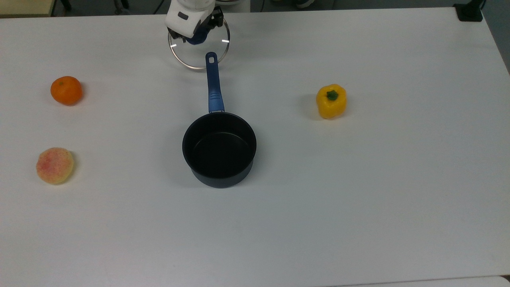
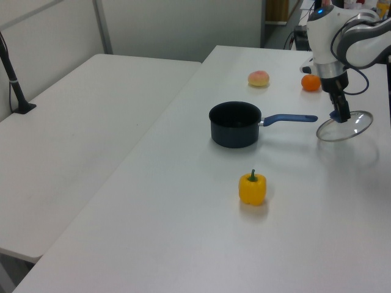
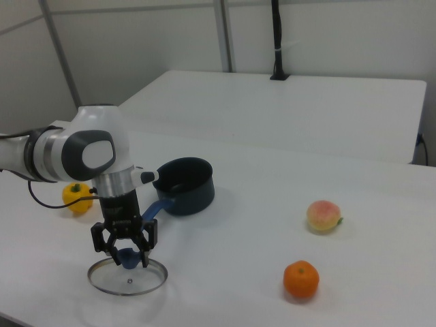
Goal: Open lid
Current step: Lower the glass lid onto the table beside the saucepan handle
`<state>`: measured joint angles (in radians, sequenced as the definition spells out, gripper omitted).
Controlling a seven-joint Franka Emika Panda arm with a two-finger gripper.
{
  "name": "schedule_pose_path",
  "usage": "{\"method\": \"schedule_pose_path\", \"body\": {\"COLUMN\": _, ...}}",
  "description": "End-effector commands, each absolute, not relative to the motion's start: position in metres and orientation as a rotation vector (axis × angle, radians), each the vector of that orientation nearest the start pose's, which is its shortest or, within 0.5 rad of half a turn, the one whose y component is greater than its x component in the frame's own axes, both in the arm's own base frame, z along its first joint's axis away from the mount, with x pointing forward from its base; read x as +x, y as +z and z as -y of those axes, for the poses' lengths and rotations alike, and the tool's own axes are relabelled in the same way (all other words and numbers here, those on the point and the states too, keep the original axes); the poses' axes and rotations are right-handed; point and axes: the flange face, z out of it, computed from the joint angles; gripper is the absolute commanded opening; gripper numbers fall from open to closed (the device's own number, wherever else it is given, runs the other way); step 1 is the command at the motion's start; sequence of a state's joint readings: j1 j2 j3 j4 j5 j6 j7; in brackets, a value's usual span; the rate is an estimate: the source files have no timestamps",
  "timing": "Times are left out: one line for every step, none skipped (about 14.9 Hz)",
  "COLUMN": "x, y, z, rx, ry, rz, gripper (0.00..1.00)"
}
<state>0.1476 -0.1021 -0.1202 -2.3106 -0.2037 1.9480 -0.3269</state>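
The clear glass lid (image 1: 199, 56) with its metal rim hangs tilted, low over the white table, just past the tip of the pan's blue handle (image 1: 213, 81). My gripper (image 1: 194, 35) comes down from above and is shut on the lid's blue knob (image 3: 127, 257). In the left view the lid (image 2: 347, 127) sits right of the handle tip, under the gripper (image 2: 337, 114). In the right view the lid (image 3: 129, 279) is very close to the table, below the gripper (image 3: 127, 257). The dark saucepan (image 1: 221, 181) stands uncovered and empty mid-table.
An orange (image 1: 66, 90) and a peach (image 1: 55, 165) lie at the top view's left. A yellow bell pepper (image 1: 331, 101) sits at the top view's right. The table's far edge runs just behind the lid.
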Motion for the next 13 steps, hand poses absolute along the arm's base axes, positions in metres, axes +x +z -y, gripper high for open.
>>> {"method": "schedule_pose_path", "body": {"x": 0.464, "y": 0.362, "z": -0.005, "rx": -3.186, "ry": 0.330, "rz": 0.742, "gripper": 0.43}}
{"method": "schedule_pose_path", "body": {"x": 0.467, "y": 0.360, "z": -0.006, "rx": -3.188, "ry": 0.308, "rz": 0.747, "gripper": 0.43}}
{"method": "schedule_pose_path", "body": {"x": 0.470, "y": 0.358, "z": -0.007, "rx": -3.192, "ry": 0.277, "rz": 0.747, "gripper": 0.43}}
{"method": "schedule_pose_path", "body": {"x": 0.470, "y": 0.352, "z": -0.008, "rx": -3.202, "ry": 0.234, "rz": 0.721, "gripper": 0.43}}
{"method": "schedule_pose_path", "body": {"x": 0.471, "y": 0.347, "z": -0.009, "rx": -3.210, "ry": 0.209, "rz": 0.700, "gripper": 0.43}}
{"method": "schedule_pose_path", "body": {"x": 0.472, "y": 0.345, "z": -0.010, "rx": -3.209, "ry": 0.211, "rz": 0.701, "gripper": 0.45}}
{"method": "schedule_pose_path", "body": {"x": 0.472, "y": 0.342, "z": -0.013, "rx": -3.207, "ry": 0.220, "rz": 0.712, "gripper": 0.45}}
{"method": "schedule_pose_path", "body": {"x": 0.472, "y": 0.339, "z": -0.014, "rx": -3.205, "ry": 0.230, "rz": 0.715, "gripper": 0.46}}
{"method": "schedule_pose_path", "body": {"x": 0.472, "y": 0.338, "z": -0.013, "rx": -3.206, "ry": 0.230, "rz": 0.713, "gripper": 0.48}}
{"method": "schedule_pose_path", "body": {"x": 0.473, "y": 0.337, "z": -0.013, "rx": -3.206, "ry": 0.228, "rz": 0.714, "gripper": 0.53}}
{"method": "schedule_pose_path", "body": {"x": 0.473, "y": 0.337, "z": -0.013, "rx": -3.206, "ry": 0.228, "rz": 0.714, "gripper": 0.58}}
{"method": "schedule_pose_path", "body": {"x": 0.473, "y": 0.338, "z": -0.013, "rx": -3.206, "ry": 0.233, "rz": 0.713, "gripper": 0.69}}
{"method": "schedule_pose_path", "body": {"x": 0.473, "y": 0.338, "z": -0.012, "rx": -3.206, "ry": 0.240, "rz": 0.705, "gripper": 0.74}}
